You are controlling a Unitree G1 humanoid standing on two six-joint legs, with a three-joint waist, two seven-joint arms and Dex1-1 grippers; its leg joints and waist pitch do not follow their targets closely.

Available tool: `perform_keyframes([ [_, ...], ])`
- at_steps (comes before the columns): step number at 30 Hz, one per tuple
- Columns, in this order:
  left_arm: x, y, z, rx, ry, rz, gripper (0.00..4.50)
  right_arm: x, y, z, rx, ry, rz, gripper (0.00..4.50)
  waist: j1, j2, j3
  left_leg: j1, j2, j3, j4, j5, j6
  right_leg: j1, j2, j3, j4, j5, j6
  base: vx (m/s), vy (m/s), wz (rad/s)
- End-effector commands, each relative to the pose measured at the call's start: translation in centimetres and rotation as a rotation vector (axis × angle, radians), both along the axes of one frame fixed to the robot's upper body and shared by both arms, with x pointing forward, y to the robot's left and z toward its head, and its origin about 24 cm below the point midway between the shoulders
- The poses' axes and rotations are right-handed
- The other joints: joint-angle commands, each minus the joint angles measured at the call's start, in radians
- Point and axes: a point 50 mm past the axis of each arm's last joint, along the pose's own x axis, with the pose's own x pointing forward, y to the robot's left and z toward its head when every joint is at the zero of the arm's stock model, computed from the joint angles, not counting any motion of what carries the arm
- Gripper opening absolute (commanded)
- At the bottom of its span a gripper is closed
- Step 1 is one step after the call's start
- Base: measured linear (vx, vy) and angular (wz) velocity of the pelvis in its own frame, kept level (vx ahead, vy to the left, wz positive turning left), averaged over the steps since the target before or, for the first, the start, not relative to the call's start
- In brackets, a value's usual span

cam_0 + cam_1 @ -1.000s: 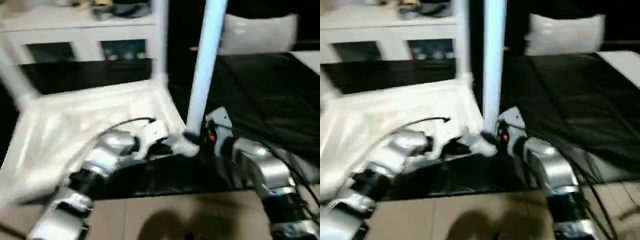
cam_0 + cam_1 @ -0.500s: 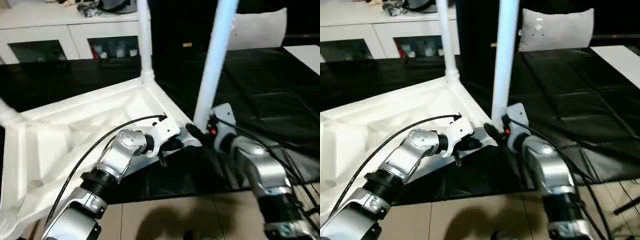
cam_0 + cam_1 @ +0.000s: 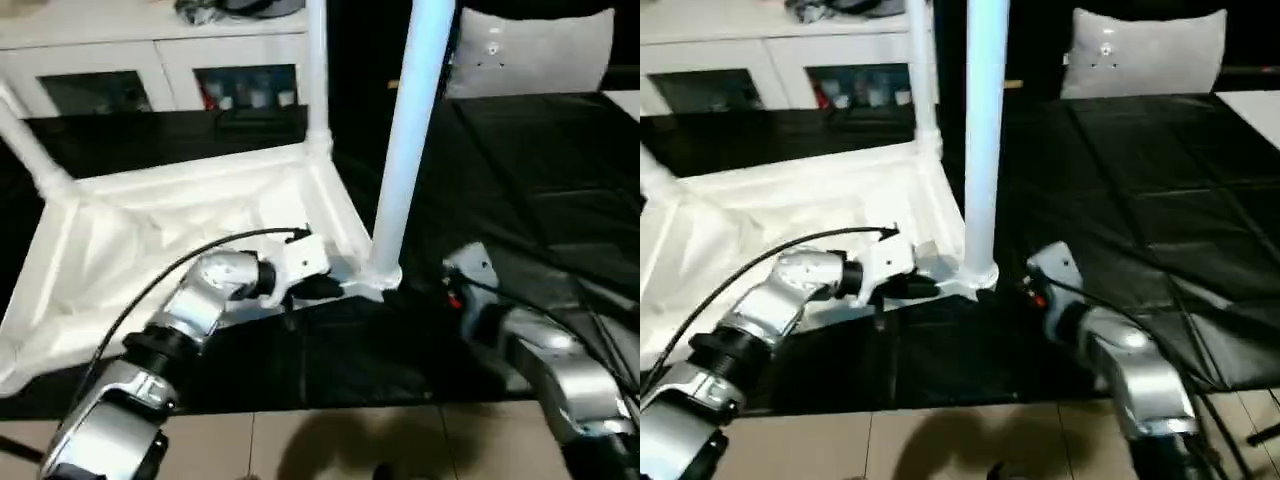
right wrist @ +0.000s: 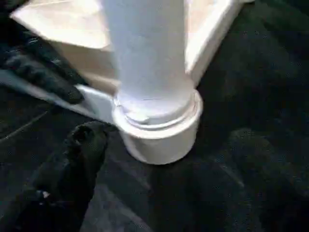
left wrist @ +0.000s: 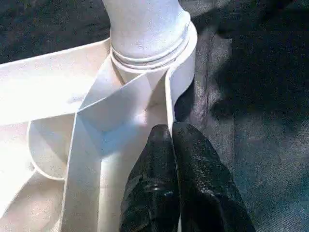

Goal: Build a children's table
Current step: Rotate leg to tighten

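The children's table lies upside down on a black mat, its ribbed white top (image 3: 150,240) facing up. A leg (image 3: 405,130) stands upright in the near corner socket (image 4: 159,130). Another leg (image 3: 317,70) rises at the far corner and a third (image 3: 30,140) slants up at the left. My left gripper (image 3: 325,288) is shut on the top's thin rim (image 5: 169,104) right beside the near socket. My right gripper (image 4: 166,135) is open, its black fingers (image 4: 77,154) spread wide a little short of that socket, touching nothing.
The black mat (image 3: 520,170) covers the floor to the right and behind. A white cabinet (image 3: 150,70) stands at the back and a grey cushion (image 3: 530,50) at the back right. Tiled floor (image 3: 350,440) shows nearest me.
My right gripper has opened and drawn back from the base of the near leg, which stays standing in its socket. The left gripper keeps its hold. The camera has shifted.
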Motion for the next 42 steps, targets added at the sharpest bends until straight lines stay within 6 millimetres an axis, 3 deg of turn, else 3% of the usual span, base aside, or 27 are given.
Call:
perform_keyframes([
  [1, 0.1, 0.3, -0.3, -0.007, 0.007, 0.021, 0.00, -0.3, 0.7, 0.4, 0.026, -0.022, 0.057, 4.44, 0.008, -0.013, -0.071, -0.010, 0.041, -0.006, -0.073, -0.137, 0.108, 0.077, -0.059, 0.065, -0.061, -0.276, -0.147, 0.000, 0.000, 0.00],
  [4, 0.0, 0.2, -0.7, -0.042, 0.074, 0.048, 0.00, -0.2, 1.1, 0.6, 0.045, -0.034, 0.059, 4.44, 0.011, -0.015, -0.070, -0.007, 0.039, -0.003, -0.075, -0.159, 0.088, 0.073, -0.059, 0.066, -0.068, -0.329, -0.136, 0.000, 0.000, 0.00],
  [5, -0.1, 0.2, -0.9, -0.053, 0.108, 0.051, 0.43, -0.2, 1.3, 0.6, 0.049, -0.036, 0.069, 4.50, 0.014, -0.015, -0.070, -0.006, 0.041, -0.003, -0.076, -0.156, 0.086, 0.072, -0.059, 0.067, -0.068, -0.330, -0.135, 0.000, 0.000, 0.00],
  [9, 0.0, 0.4, -1.3, -0.035, 0.124, 0.064, 0.65, -0.4, 1.5, 0.6, 0.045, -0.035, 0.090, 4.50, 0.018, -0.013, -0.074, -0.006, 0.041, -0.004, -0.074, -0.128, 0.096, 0.071, -0.056, 0.070, -0.061, -0.272, -0.150, 0.000, 0.000, 0.00],
  [10, 0.1, 0.5, -1.5, -0.017, 0.099, 0.078, 0.78, -0.4, 1.5, 0.6, 0.046, -0.035, 0.095, 4.50, 0.019, -0.017, -0.075, -0.006, 0.042, -0.003, -0.074, -0.123, 0.098, 0.072, -0.057, 0.070, -0.059, -0.258, -0.155, 0.000, 0.000, 0.00],
  [12, 0.2, 0.5, -1.6, -0.011, 0.088, 0.086, 0.94, -0.4, 1.5, 0.6, 0.047, -0.035, 0.095, 4.50, 0.019, -0.016, -0.072, -0.006, 0.039, -0.001, -0.074, -0.136, 0.100, 0.072, -0.056, 0.070, -0.062, -0.276, -0.153, 0.000, 0.000, 0.00],
  [16, 0.3, 0.6, -1.7, -0.006, 0.092, 0.092, 0.94, -0.4, 1.5, 0.5, 0.048, -0.033, 0.105, 4.50, 0.017, -0.019, -0.064, -0.002, 0.035, 0.000, -0.078, -0.195, 0.079, 0.070, -0.056, 0.065, -0.081, -0.421, -0.102, 0.000, 0.000, 0.00],
  [18, 0.2, 0.5, -1.7, -0.014, 0.101, 0.084, 0.94, -0.5, 1.6, 0.4, 0.046, -0.032, 0.108, 4.50, 0.015, -0.023, -0.065, -0.002, 0.034, 0.000, -0.078, -0.205, 0.072, 0.069, -0.056, 0.064, -0.085, -0.452, -0.084, 0.000, 0.000, 0.00],
  [20, 0.1, 0.3, -1.8, -0.024, 0.110, 0.068, 0.60, -0.6, 1.8, 0.3, 0.046, -0.033, 0.125, 4.50, 0.015, -0.021, -0.066, -0.002, 0.034, -0.001, -0.078, -0.198, 0.074, 0.066, -0.056, 0.066, -0.085, -0.445, -0.080, 0.000, 0.000, 0.00],
  [23, 0.1, 0.3, -2.1, -0.007, 0.103, 0.066, 0.56, -0.6, 1.7, 0.4, 0.049, -0.037, 0.125, 4.50, 0.015, -0.021, -0.068, -0.002, 0.034, -0.001, -0.078, -0.190, 0.080, 0.066, -0.055, 0.067, -0.082, -0.419, -0.088, 0.000, 0.000, 0.00],
  [24, 0.2, 0.4, -2.2, 0.018, 0.090, 0.073, 0.48, -0.6, 1.7, 0.4, 0.048, -0.043, 0.120, 4.50, 0.016, -0.016, -0.068, -0.002, 0.035, -0.001, -0.078, -0.188, 0.082, 0.066, -0.055, 0.068, -0.080, -0.408, -0.094, 0.000, 0.000, 0.00],
  [26, 0.4, 0.5, -2.3, 0.039, 0.076, 0.084, 0.18, -0.5, 1.5, 0.5, 0.046, -0.048, 0.117, 4.50, 0.015, -0.021, -0.067, -0.002, 0.035, 0.000, -0.079, -0.194, 0.084, 0.066, -0.053, 0.068, -0.082, -0.410, -0.095, 0.000, 0.000, 0.00],
  [32, 0.5, 0.5, -2.2, 0.082, 0.053, 0.034, 0.06, 0.0, 0.0, 1.2, 0.026, -0.078, 0.126, 4.50, 0.014, -0.027, -0.065, -0.003, 0.031, -0.002, -0.078, -0.218, 0.081, 0.065, -0.054, 0.064, -0.092, -0.487, -0.058, 0.000, 0.000, 0.00],
  [37, -0.4, 0.1, -2.1, 0.093, 0.036, -0.110, 0.06, 0.6, -1.3, 2.4, -0.008, -0.106, 0.163, 4.50, 0.016, -0.027, -0.073, -0.008, 0.032, -0.002, -0.075, -0.177, 0.104, 0.069, -0.055, 0.069, -0.081, -0.410, -0.087, 0.000, 0.000, 0.00],
  [42, -1.4, -0.1, -2.1, 0.121, 0.042, -0.256, 0.06, 0.6, -1.6, 3.2, -0.042, -0.122, 0.276, 4.50, 0.029, -0.026, -0.081, -0.005, 0.038, 0.003, -0.070, -0.093, 0.144, 0.069, -0.055, 0.076, -0.059, -0.266, -0.151, 0.000, 0.000, 0.00],
])
